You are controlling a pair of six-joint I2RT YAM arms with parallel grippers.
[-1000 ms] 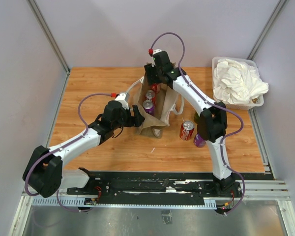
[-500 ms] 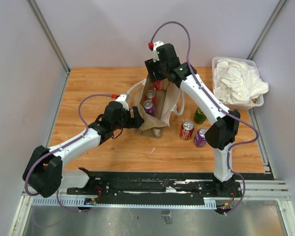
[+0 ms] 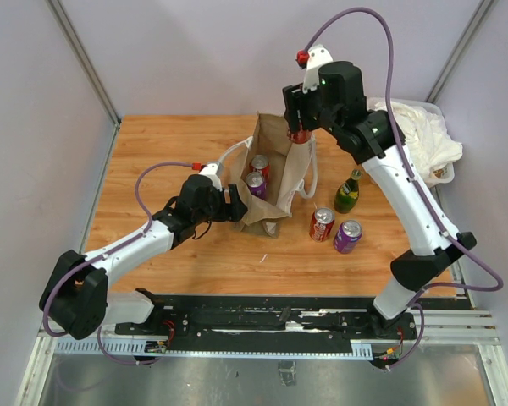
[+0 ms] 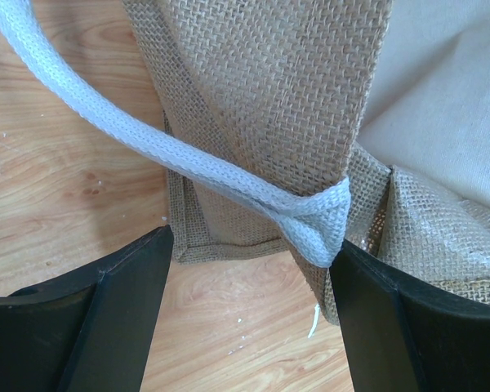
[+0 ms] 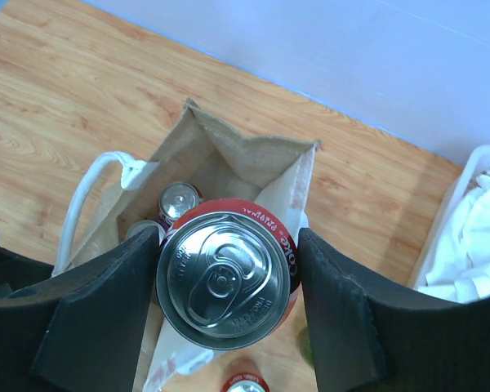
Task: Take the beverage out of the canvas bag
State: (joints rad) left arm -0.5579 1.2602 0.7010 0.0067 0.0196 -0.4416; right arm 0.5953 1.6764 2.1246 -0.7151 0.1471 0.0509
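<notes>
Above the open mouth of the canvas bag point(image 3: 273, 148), a red beverage can point(image 5: 226, 282) is gripped upright between the fingers of the right pincer point(image 3: 299, 127). At the bag's near corner, the left pincer point(image 4: 249, 261) is closed on the burlap and a white strap point(image 4: 147, 139). Two more cans point(image 3: 255, 180) are seen inside the bag, which stands on the wooden surface point(image 3: 152, 152). A second red can point(image 3: 322, 224), a purple can point(image 3: 348, 235) and a green bottle point(image 3: 348, 193) are grouped just to its right.
</notes>
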